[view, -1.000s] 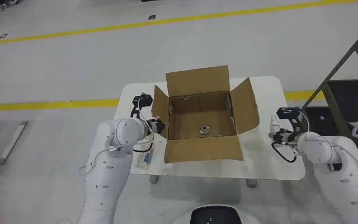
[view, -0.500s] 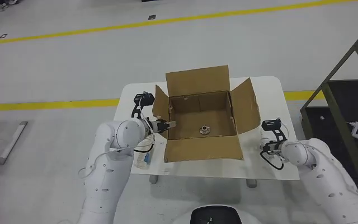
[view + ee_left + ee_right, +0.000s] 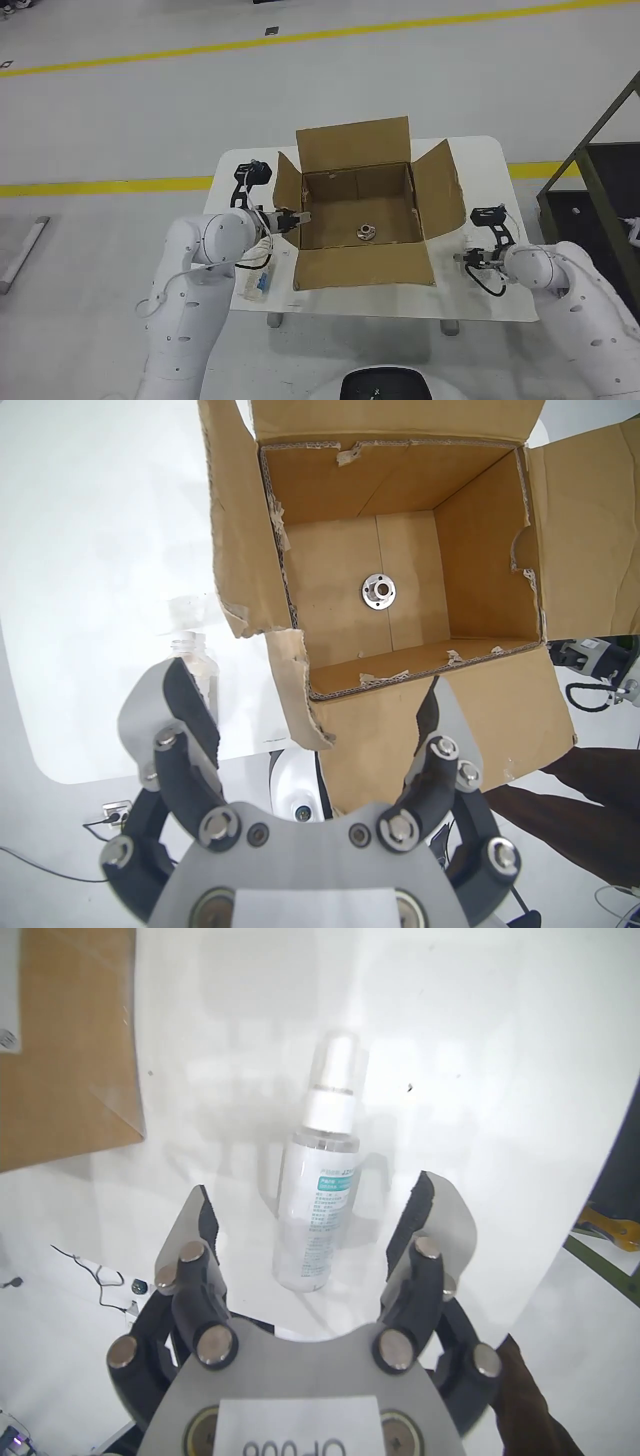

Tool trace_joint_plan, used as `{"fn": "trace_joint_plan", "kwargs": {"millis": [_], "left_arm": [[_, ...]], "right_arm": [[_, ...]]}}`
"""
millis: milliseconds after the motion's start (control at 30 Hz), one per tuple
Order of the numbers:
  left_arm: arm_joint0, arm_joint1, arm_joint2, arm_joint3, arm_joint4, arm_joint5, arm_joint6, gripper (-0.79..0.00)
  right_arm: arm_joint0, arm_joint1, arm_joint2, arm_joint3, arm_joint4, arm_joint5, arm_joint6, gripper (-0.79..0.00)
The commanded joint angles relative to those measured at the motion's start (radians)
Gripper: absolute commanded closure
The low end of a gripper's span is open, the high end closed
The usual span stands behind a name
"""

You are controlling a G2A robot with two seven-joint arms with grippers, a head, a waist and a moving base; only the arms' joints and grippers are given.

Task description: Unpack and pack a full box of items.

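An open cardboard box (image 3: 365,205) stands mid-table, flaps spread. A small metal flange (image 3: 365,233) (image 3: 379,590) lies alone on its floor. My left gripper (image 3: 297,217) (image 3: 315,710) hovers open by the box's left wall, above the torn corner, holding nothing. My right gripper (image 3: 470,257) (image 3: 314,1195) is low over the table to the right of the box, open. A white spray bottle (image 3: 320,1178) stands on the table between its fingers, nozzle pointing up; I cannot tell if the pads touch it.
The white table (image 3: 480,160) carries a clear plastic bottle (image 3: 197,660) and a packet (image 3: 258,282) to the left of the box. The box's right flap (image 3: 65,1053) lies close to the right gripper. A dark metal frame (image 3: 600,150) stands beyond the table's right edge.
My right arm has swung in from the table's right edge toward the box and dropped lower. My left gripper has shifted slightly toward the box's left rim.
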Motion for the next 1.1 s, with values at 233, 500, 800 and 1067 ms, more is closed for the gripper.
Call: {"fn": "trace_joint_plan", "kwargs": {"millis": [233, 500, 800, 1067], "left_arm": [[0.001, 0.007, -0.025, -0.005, -0.005, 0.002, 0.012, -0.785], [0.003, 0.009, -0.016, 0.036, -0.009, 0.006, 0.040, -0.785], [-0.005, 0.009, 0.009, 0.086, -0.002, 0.005, 0.059, -0.742], [-0.009, 0.009, 0.018, 0.097, -0.013, -0.009, 0.077, 0.000]], "right_arm": [[-0.058, 0.001, 0.261, -0.249, 0.535, 0.028, -0.092, -0.785], [-0.021, -0.002, 0.201, -0.174, 0.682, 0.002, -0.115, -0.785], [0.048, -0.008, 0.100, -0.029, 0.738, 0.022, -0.138, 0.000], [0.065, -0.005, 0.079, 0.028, 0.805, 0.005, -0.126, 0.000]]}}
